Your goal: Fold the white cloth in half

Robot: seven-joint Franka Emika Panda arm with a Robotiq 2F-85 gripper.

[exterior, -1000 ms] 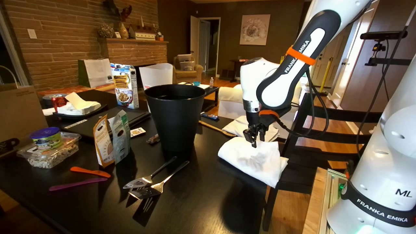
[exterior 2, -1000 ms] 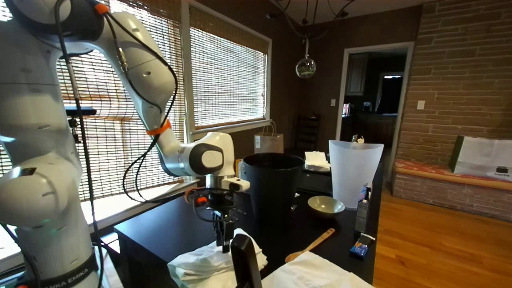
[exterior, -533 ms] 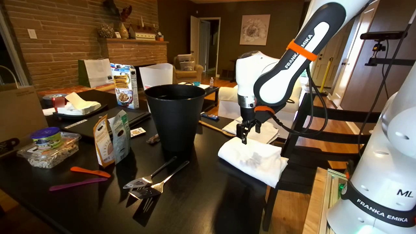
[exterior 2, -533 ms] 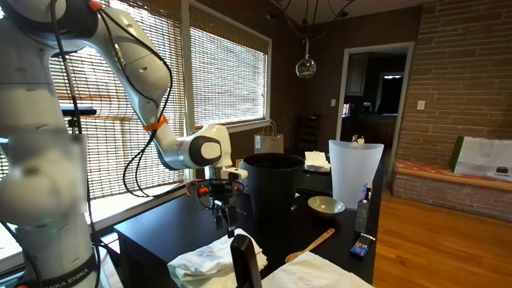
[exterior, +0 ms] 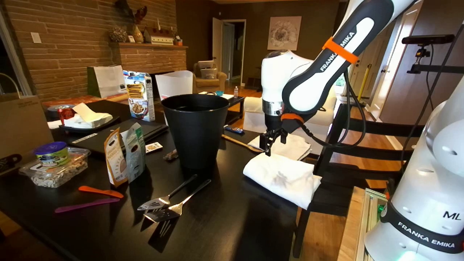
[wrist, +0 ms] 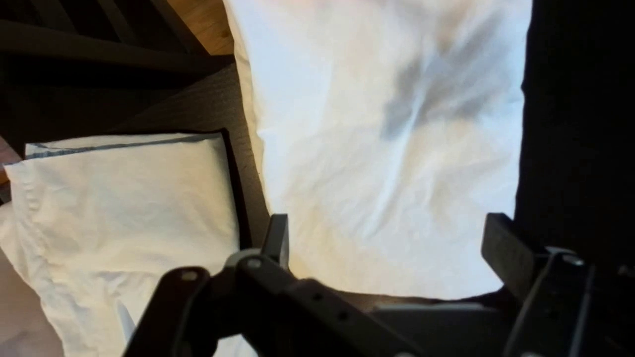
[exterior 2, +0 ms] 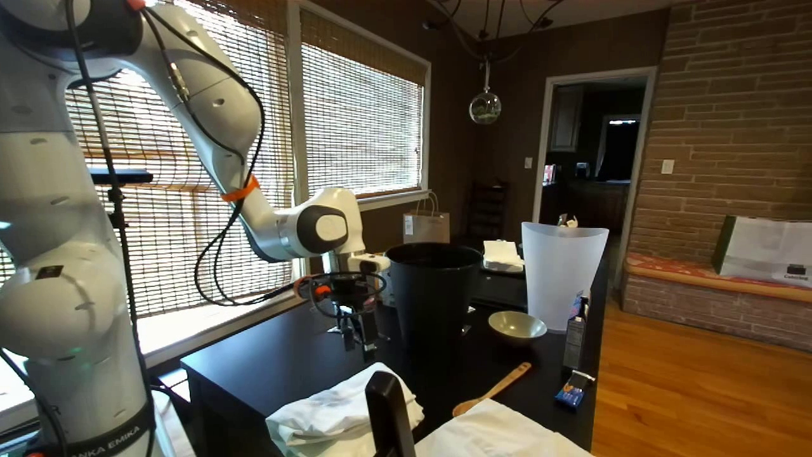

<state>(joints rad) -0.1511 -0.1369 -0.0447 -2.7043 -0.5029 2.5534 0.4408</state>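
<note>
The white cloth (exterior: 281, 177) lies folded and puffy at the table edge. It also shows in the other exterior view (exterior 2: 336, 406), partly hidden by a dark chair post, and in the wrist view (wrist: 392, 163). My gripper (exterior: 275, 145) is open and empty above the cloth's end near the black bin. In the wrist view, the gripper fingers (wrist: 387, 240) are spread about as wide as that rounded end, one over each side. A grey shadow lies on the cloth. In the exterior view (exterior 2: 360, 348) the gripper's fingertips are apart from the cloth.
A smaller, flatter white cloth (exterior: 293, 146) lies beside it, also in the wrist view (wrist: 129, 208). A tall black bin (exterior: 195, 134) stands close by. A wooden spoon (exterior 2: 495, 388), bowl (exterior 2: 517, 325) and metal spatulas (exterior: 170, 206) lie around. A dark chair (exterior: 348, 166) borders the table.
My gripper has risen off the white cloth and shifted toward the black bin's side. Its fingers, closer together and at the cloth one second ago, have spread apart. The cloth stays in place.
</note>
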